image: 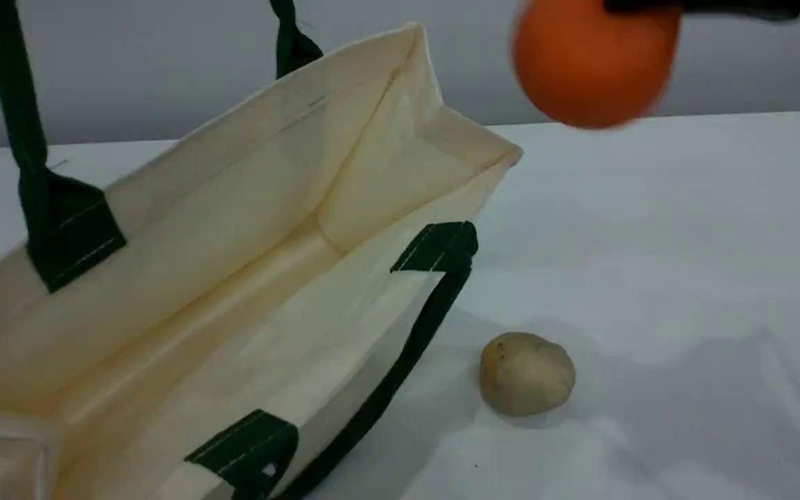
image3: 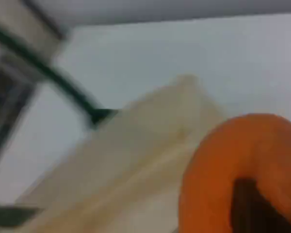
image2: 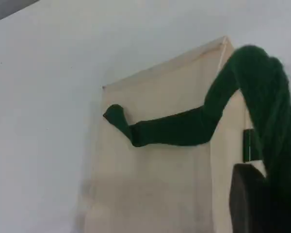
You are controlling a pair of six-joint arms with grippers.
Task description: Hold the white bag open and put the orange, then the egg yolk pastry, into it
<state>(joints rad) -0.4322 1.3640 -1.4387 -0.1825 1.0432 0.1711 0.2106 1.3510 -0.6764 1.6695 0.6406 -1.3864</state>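
Observation:
The white bag (image: 247,229) stands at the left with its mouth gaping towards the camera. Its far green handle (image: 18,104) is pulled up past the top edge. In the left wrist view that handle (image2: 262,97) bunches against my left gripper's dark fingertip (image2: 250,199), which is shut on it, with the bag (image2: 155,184) hanging below. The orange (image: 591,66) hangs high at the upper right, beyond the bag's right rim, and my right gripper (image: 650,5) is shut on it. The right wrist view shows the orange (image3: 247,150) over the blurred bag (image3: 136,160). The egg yolk pastry (image: 526,373) lies on the table right of the bag.
The bag's near green handle (image: 400,368) droops down its front side onto the white table (image: 685,278). A grey wall runs behind the table's far edge.

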